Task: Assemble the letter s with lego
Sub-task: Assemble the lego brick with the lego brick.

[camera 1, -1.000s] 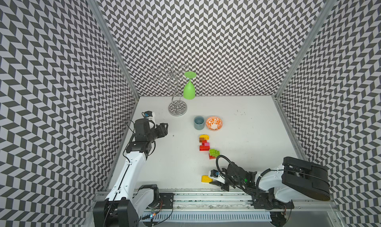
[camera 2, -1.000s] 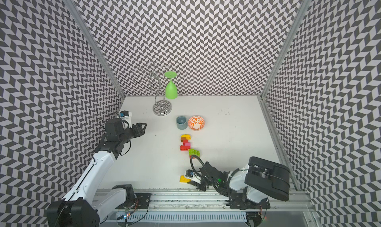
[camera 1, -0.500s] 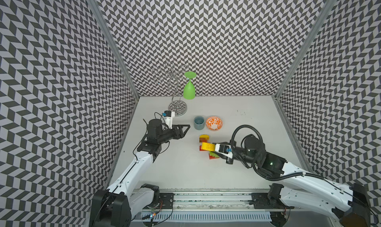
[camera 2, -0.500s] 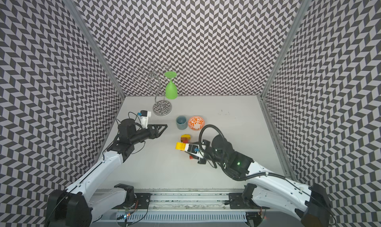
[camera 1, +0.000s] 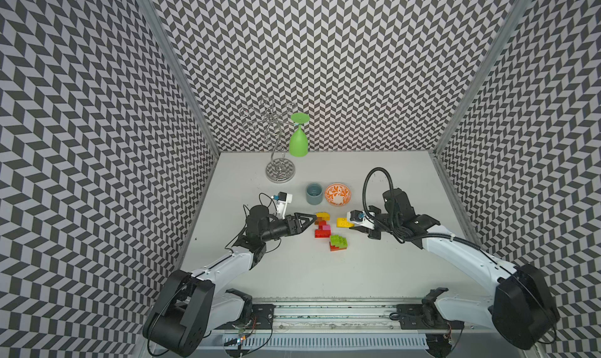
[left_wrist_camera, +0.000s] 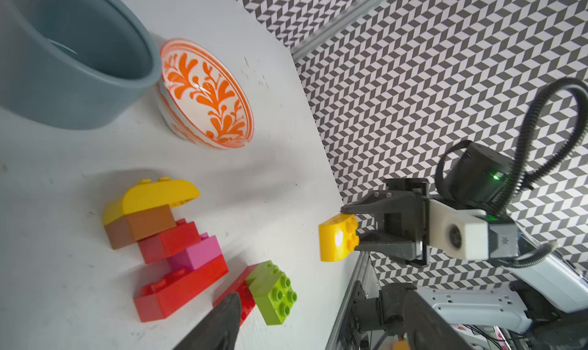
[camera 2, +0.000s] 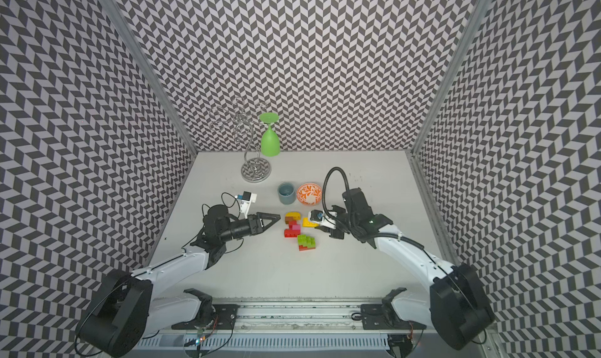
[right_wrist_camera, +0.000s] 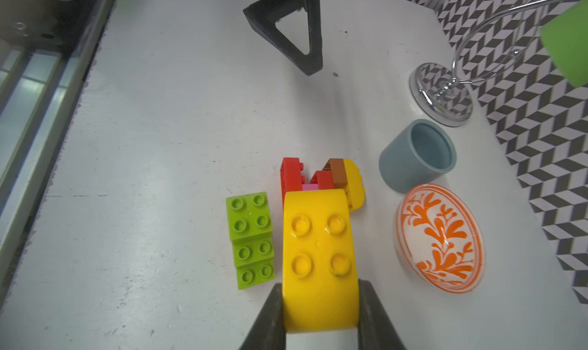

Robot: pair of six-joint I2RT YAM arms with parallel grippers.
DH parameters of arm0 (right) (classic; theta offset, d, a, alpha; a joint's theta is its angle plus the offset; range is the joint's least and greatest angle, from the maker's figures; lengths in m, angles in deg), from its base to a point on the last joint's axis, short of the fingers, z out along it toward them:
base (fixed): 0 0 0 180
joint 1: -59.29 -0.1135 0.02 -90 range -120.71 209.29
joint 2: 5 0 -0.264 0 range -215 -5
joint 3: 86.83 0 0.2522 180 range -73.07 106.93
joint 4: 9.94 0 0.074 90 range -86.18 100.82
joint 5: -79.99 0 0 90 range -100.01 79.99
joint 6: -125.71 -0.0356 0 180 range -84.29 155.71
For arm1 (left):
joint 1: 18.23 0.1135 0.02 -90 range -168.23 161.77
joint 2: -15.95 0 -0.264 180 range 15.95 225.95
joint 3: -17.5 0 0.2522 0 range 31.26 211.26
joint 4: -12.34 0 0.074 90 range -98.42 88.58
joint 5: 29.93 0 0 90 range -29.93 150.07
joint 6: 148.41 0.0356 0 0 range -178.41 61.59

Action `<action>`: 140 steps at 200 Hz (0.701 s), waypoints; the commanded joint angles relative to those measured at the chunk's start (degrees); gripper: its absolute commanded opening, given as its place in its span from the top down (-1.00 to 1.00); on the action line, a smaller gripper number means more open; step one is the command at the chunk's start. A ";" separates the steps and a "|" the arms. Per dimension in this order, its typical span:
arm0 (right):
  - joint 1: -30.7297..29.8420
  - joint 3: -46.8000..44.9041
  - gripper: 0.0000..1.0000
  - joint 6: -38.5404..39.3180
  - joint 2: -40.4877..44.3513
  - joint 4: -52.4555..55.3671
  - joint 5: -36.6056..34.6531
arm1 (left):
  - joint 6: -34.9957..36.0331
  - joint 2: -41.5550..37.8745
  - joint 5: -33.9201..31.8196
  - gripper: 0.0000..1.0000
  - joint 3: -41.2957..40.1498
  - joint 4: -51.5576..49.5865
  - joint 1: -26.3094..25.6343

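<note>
A joined lego stack (camera 1: 322,225) (camera 2: 291,224) lies mid-table: a curved yellow brick (left_wrist_camera: 149,197), then brown, red, pink and red bricks. Beside it lies a lime green piece on a red brick (camera 1: 338,242) (left_wrist_camera: 270,292) (right_wrist_camera: 251,240). My right gripper (camera 1: 353,225) (camera 2: 317,224) (right_wrist_camera: 320,300) is shut on a second curved yellow brick (camera 1: 344,223) (left_wrist_camera: 337,238) (right_wrist_camera: 318,253), held just right of the stack with its studs facing the wrist camera. My left gripper (camera 1: 309,221) (camera 2: 274,219) (left_wrist_camera: 321,300) hangs open just left of the stack, holding nothing.
A blue-grey cup (camera 1: 314,193) and an orange-patterned bowl (camera 1: 338,194) stand right behind the lego. Farther back are a chrome glass rack (camera 1: 279,171) and an upturned green glass (camera 1: 298,141). Patterned walls close three sides, and a rail runs along the front.
My right arm has swung from the front edge to the stack with the yellow brick in its grip. My left arm has come in from the left wall, its jaws spreading wider.
</note>
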 commanded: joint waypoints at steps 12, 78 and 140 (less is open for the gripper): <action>0.09 2.49 0.86 4.28 -5.02 2.64 6.92 | -0.09 -0.26 0.03 -0.66 -1.66 0.15 -3.11; 0.11 3.89 0.86 5.59 -7.63 4.02 9.07 | 1.14 6.25 -0.92 -0.69 -1.06 -4.93 -7.20; 0.12 4.30 0.86 6.02 -9.29 4.47 11.26 | -2.17 9.05 -2.49 -0.71 -1.33 -0.50 -10.19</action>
